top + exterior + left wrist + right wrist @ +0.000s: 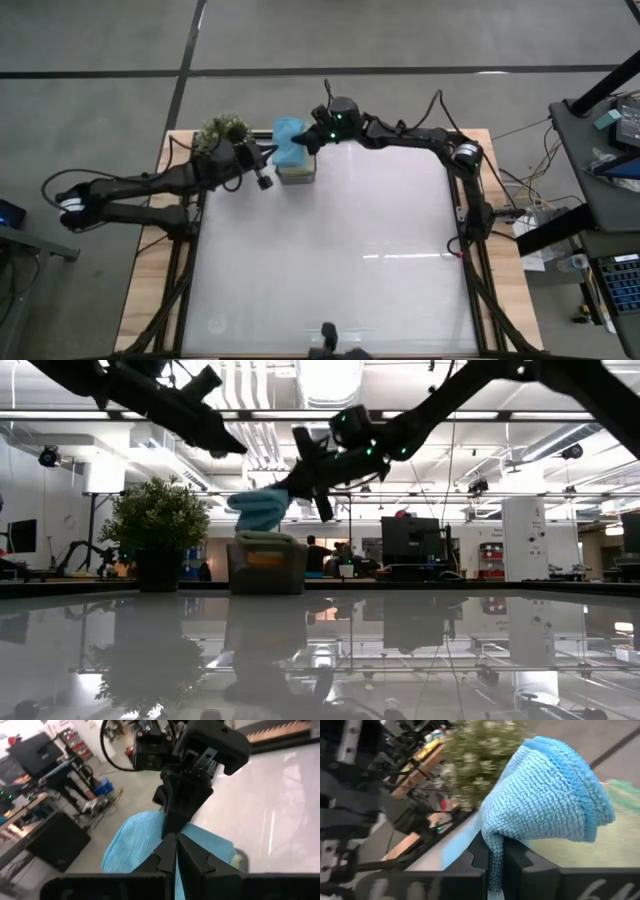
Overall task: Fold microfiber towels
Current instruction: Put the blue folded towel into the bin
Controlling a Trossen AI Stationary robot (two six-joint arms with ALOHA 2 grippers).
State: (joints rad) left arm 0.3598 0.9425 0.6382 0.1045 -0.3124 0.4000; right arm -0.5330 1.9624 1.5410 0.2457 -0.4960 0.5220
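Right, count first: one light blue microfiber towel (pixel 289 131) lifted, one sage green towel (pixel 266 537) on top of the small dark grey box (pixel 266 568), with an orange strip (pixel 264 558) showing in the box's front, probably another towel. Any more towels can't be told from these views. One box, one potted plant (pixel 222 132), two arms.

Box sits at the far edge of the table (pixel 330 260), left of centre. Plant stands just beside it on the left, close enough to crowd that side. Rest of the white table top is bare and glossy. Beyond the table in the low view: lab room, monitors, a person far back, too small to tell more.

Right pincer (pixel 492 851) is above the box, fingers closed tight on a pinched edge of the light blue towel; the cloth bunches up and hangs over the fingers, down to the green towel on the box in the low view. Left pincer (pixel 176 851) is shut with nothing between its fingers, raised just to the left of the box, between plant and towel in the high view, pointing at the right pincer. Left wrist view shows the blue towel right behind its closed tips and the right arm's wrist just beyond; whether the left tips touch the cloth can't be told.
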